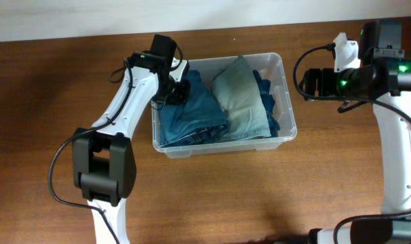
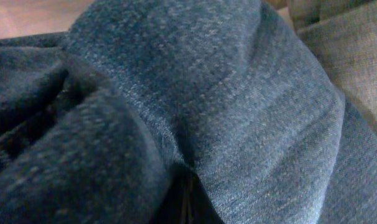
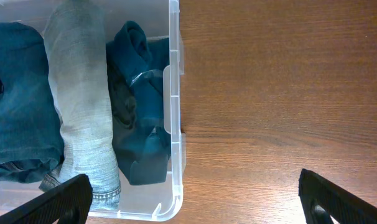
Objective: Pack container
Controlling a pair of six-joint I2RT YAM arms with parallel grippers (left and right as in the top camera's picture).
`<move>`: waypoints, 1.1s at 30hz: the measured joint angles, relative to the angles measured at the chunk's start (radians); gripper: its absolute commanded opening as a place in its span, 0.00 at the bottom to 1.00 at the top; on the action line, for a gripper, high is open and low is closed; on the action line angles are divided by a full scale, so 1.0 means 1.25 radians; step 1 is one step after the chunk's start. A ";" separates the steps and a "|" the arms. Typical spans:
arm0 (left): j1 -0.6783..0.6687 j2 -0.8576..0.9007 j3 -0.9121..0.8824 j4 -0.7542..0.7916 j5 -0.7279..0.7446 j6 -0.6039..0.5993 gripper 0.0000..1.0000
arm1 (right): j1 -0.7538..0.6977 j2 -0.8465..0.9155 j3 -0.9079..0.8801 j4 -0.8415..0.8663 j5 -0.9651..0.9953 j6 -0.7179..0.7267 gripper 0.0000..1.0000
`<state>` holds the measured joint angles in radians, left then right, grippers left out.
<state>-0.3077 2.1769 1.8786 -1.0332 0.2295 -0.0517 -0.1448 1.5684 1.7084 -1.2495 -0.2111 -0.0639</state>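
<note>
The clear container [image 1: 226, 147] stands mid-table and holds three folded garments: blue jeans [image 1: 192, 116] on the left, pale grey-green jeans [image 1: 243, 95] in the middle and a dark teal piece [image 1: 268, 98] on the right. My left gripper [image 1: 177, 91] is down inside the container's left end, buried in the blue jeans [image 2: 238, 93]. Its dark fingers [image 2: 183, 199] meet at the bottom centre, and cloth bunches round them. My right gripper [image 1: 307, 83] is open and empty, above the bare table just right of the container [image 3: 174, 93]. Its fingers [image 3: 195, 199] straddle the container's corner.
The brown wooden table [image 1: 260, 196] surrounds the container. The teal piece [image 3: 139, 112] lies against the container's right wall. A strip of pale jeans shows in the left wrist view [image 2: 350, 50]. A white wall runs along the far table edge.
</note>
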 measured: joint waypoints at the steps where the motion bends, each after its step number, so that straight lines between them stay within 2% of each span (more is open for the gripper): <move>1: 0.000 0.002 0.015 -0.018 -0.005 0.014 0.01 | 0.000 0.000 0.000 0.000 0.000 -0.001 0.99; 3: -0.001 0.002 0.044 -0.059 -0.021 0.030 0.03 | 0.000 0.000 0.000 0.000 0.000 0.000 0.98; 4: 0.000 0.001 0.070 -0.085 -0.039 0.036 0.21 | 0.000 0.000 0.000 0.000 0.000 0.000 0.98; 5: 0.002 -0.006 0.094 -0.101 -0.061 0.042 0.52 | 0.000 0.000 0.000 0.000 0.000 -0.001 0.98; 6: 0.006 -0.021 0.115 -0.105 -0.086 0.046 0.65 | 0.000 0.000 0.000 -0.001 0.000 0.000 0.98; 8: 0.027 -0.078 0.150 -0.099 -0.142 0.047 0.82 | 0.002 0.000 0.000 0.004 0.000 -0.004 0.98; 9: 0.052 -0.134 0.162 -0.095 -0.174 0.040 0.99 | 0.004 0.000 0.000 0.009 0.000 -0.010 0.98; 13: 0.150 -0.255 0.193 -0.099 -0.222 0.015 0.99 | 0.048 0.000 -0.001 0.056 0.001 -0.031 0.98; 17: 0.240 -0.271 0.199 -0.135 -0.248 -0.014 0.99 | 0.109 0.000 -0.002 0.180 -0.004 -0.039 0.98; 25: 0.266 -0.270 0.185 -0.236 -0.248 -0.016 0.99 | 0.115 -0.031 -0.010 0.114 -0.002 -0.033 0.98; 27: 0.266 -0.324 0.153 -0.229 -0.248 -0.016 0.99 | 0.115 -0.094 -0.037 0.127 0.011 -0.028 0.98; 30: 0.259 -0.494 0.047 -0.176 -0.247 -0.016 1.00 | 0.115 -0.269 -0.164 0.209 0.037 -0.012 0.98; 33: 0.240 -0.755 -0.155 -0.062 -0.250 -0.016 0.99 | 0.115 -0.507 -0.368 0.283 0.047 -0.007 0.98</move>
<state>-0.0078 1.2327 1.6844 -1.1103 -0.0826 -0.0719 -0.0010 0.9344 1.2488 -0.8959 -0.1524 -0.0727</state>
